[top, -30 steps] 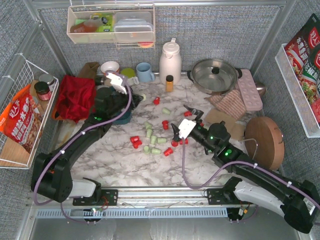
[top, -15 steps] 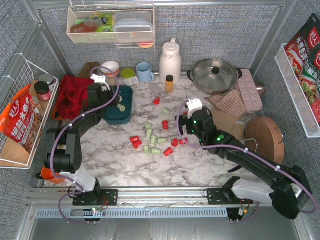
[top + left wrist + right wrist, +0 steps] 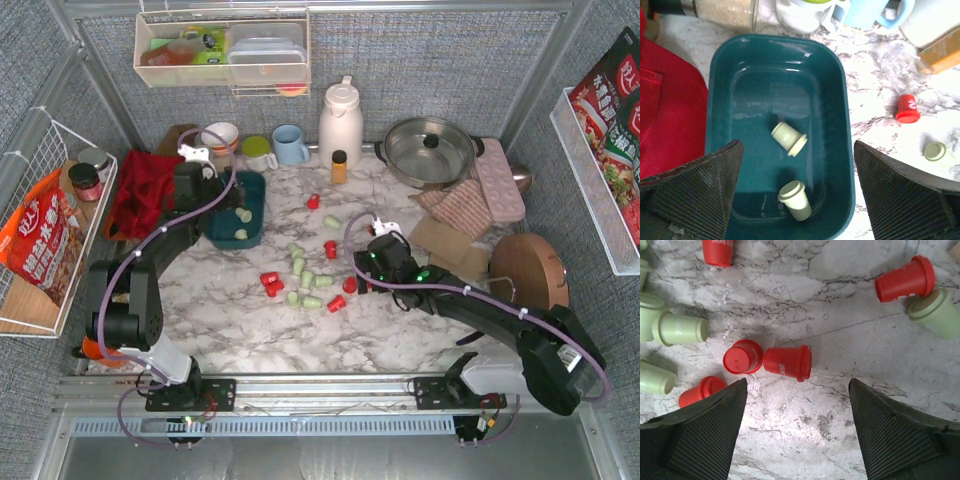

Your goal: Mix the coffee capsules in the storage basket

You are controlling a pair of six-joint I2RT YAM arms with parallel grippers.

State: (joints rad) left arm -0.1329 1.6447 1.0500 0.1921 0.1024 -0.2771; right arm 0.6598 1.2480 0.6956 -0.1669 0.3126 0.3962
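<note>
Basket (image 3: 842, 100) under left gripper (image 3: 796, 150), red capsules (image 3: 788, 362) below right gripper (image 3: 797, 390)

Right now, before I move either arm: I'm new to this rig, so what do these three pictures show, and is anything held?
You have two robot arms bolted at the near edge of a marble table, each ending in a two-finger gripper. The wide picture comes from a fixed camera above and behind them. The other two come from cameras on the wrists, so the dark mesh shapes at the bottom are that arm's own fingers. The left gripper hangs open over the teal storage basket, which holds two mint capsules and no red ones. The right gripper is open over red capsules lying on the marble. More red and mint capsules lie scattered mid-table. Nothing is held.
</note>
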